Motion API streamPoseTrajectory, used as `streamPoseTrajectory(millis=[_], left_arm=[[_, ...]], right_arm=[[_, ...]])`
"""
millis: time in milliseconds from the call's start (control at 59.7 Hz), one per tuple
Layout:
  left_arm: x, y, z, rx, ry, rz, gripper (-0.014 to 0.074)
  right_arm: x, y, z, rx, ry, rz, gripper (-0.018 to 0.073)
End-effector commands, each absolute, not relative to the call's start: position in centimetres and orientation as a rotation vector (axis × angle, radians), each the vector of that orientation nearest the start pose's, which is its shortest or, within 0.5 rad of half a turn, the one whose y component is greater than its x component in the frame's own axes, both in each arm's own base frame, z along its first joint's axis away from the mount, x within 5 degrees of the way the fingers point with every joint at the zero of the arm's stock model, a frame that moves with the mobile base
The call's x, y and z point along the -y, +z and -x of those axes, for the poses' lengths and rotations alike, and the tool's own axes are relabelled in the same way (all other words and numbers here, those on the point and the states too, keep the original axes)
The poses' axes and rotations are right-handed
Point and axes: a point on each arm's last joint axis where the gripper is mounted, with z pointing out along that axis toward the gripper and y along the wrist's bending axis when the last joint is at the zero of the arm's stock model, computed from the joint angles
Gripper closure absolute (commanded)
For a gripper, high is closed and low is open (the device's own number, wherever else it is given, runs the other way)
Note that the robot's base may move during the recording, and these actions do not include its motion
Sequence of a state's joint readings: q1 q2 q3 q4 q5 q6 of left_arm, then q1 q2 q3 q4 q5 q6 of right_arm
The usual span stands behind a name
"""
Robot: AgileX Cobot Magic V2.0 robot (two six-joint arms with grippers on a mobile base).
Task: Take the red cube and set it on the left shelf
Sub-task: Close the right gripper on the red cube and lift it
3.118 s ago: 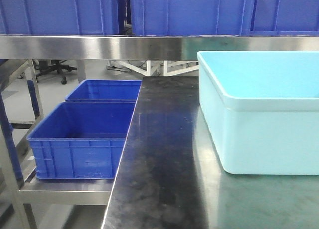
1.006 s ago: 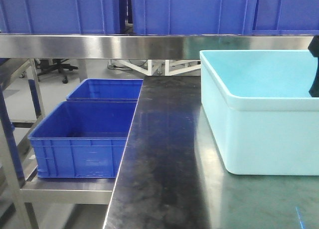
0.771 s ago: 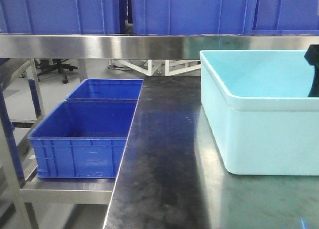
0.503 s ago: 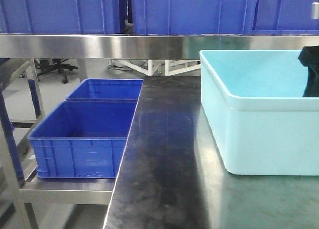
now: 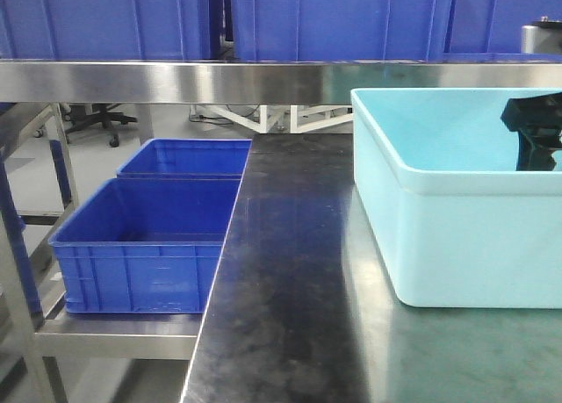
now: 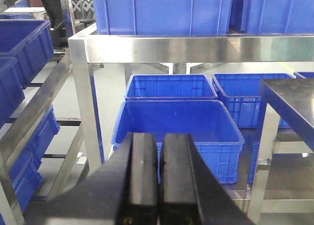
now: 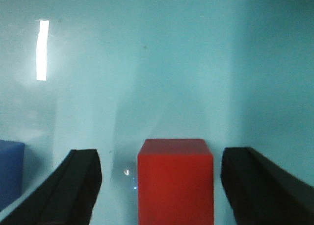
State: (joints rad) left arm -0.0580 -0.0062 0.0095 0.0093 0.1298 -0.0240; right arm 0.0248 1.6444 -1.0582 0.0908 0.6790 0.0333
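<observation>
Red cube (image 7: 175,178) — uniform matte red, crisp-edged, upright.

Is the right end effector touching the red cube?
Apart. The right wrist view shows the red cube between the fingers of the open right end effector, with a strip of pale bin floor visible on each side.

This looks like a warehouse or industrial lab storage bay: steel racking (image 5: 176,80) carries rows of identical blue plastic crates (image 5: 145,245), some up top and some on a low side shelf (image 5: 114,334), beside a dark metal worktop (image 5: 290,271) holding a pale cyan tub (image 5: 457,236). Behind, a bare grey floor (image 5: 105,170) and a wheeled office chair (image 5: 92,120) show an open work hall
</observation>
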Motion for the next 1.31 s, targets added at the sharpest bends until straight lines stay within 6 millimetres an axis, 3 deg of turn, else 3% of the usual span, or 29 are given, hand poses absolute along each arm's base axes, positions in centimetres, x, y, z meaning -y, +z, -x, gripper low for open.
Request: streamPoseTrajectory(millis=[0,235,369,486,671,754,821,1073,1291], left_arm=[[0.4,20.0,-5.6,-1.536,-0.066,-0.035,0.0495],[0.4,20.0,-5.6,-1.536,-0.066,-0.035,0.0495],[0.4,20.0,-5.6,-1.536,-0.066,-0.035,0.0495],[0.4,20.0,-5.6,-1.536,-0.066,-0.035,0.0495],[0.4,20.0,-5.6,-1.536,-0.066,-0.035,0.0495],[0.4,20.0,-5.6,-1.536,-0.066,-0.035,0.0495],[0.4,20.0,-5.6,-1.536,-0.066,-0.035,0.0495],[0.4,20.0,-5.6,-1.536,-0.066,-0.035,0.0495],[0.4,20.0,-5.6,-1.536,-0.066,-0.035,0.0495]], right_arm=[[-1.3,23.7,-32.9,-2.661,0.119,-0.091,-0.0050],[-1.2,23.7,-32.9,-2.663,0.104,-0.079,-0.0048],[-1.2,23.7,-32.9,-2.663,0.101,-0.076,0.0008],[-1.2,23.7,-32.9,-2.662,0.101,-0.076,0.0141],[-1.2,23.8,-33.1,-2.641,0.100,-0.077,0.0432],[-1.2,24.1,-32.9,-2.630,0.101,-0.076,0.0520],[-1.3,24.8,-32.7,-2.610,0.102,-0.072,0.0503],[-1.4,30.8,-30.1,-2.398,0.140,-0.078,0.0505],[-1.7,37.1,-25.1,-2.175,0.181,-0.060,0.0505]])
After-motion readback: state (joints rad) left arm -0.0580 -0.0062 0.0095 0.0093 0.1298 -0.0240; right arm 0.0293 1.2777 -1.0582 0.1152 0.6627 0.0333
